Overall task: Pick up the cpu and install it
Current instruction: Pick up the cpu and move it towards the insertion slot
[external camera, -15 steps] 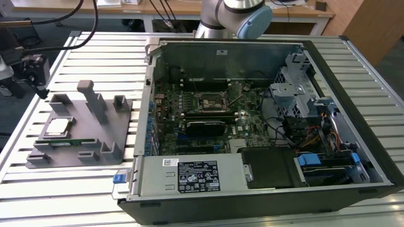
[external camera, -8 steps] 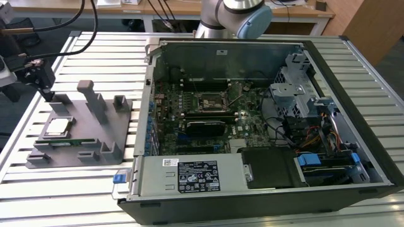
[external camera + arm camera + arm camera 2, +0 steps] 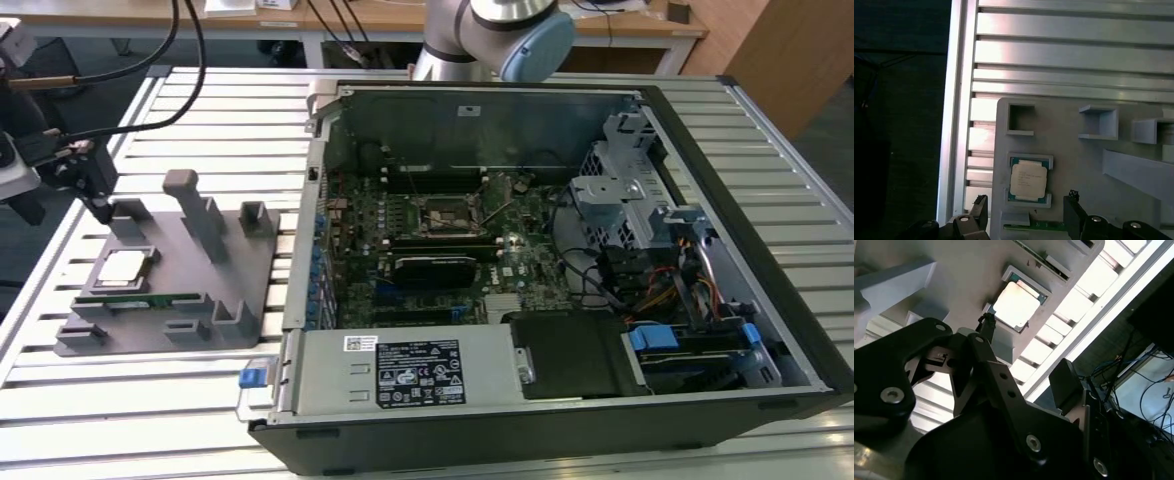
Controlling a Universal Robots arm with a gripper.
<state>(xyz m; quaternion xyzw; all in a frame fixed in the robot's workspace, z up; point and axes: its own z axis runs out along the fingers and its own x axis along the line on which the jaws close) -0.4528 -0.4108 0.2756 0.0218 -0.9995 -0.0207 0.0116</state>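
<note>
The cpu (image 3: 127,268), a flat silver square with a thin green rim, lies in a shallow pocket of the grey fixture (image 3: 200,300) at the exterior view's left. My gripper (image 3: 91,195) hangs above the fixture's far left corner, a little away from the cpu. In both wrist views the cpu (image 3: 1028,181) (image 3: 1016,305) sits just beyond the black fingertips (image 3: 979,209). The gripper (image 3: 1025,212) (image 3: 1026,357) is open and holds nothing. The black-framed socket (image 3: 445,212) sits on the motherboard inside the open computer case (image 3: 747,220).
A green memory stick (image 3: 140,298) lies on the fixture just in front of the cpu. Grey posts (image 3: 194,210) rise from the fixture beside it. Everything rests on a slatted aluminium table (image 3: 120,400). Cables (image 3: 160,60) hang near the gripper.
</note>
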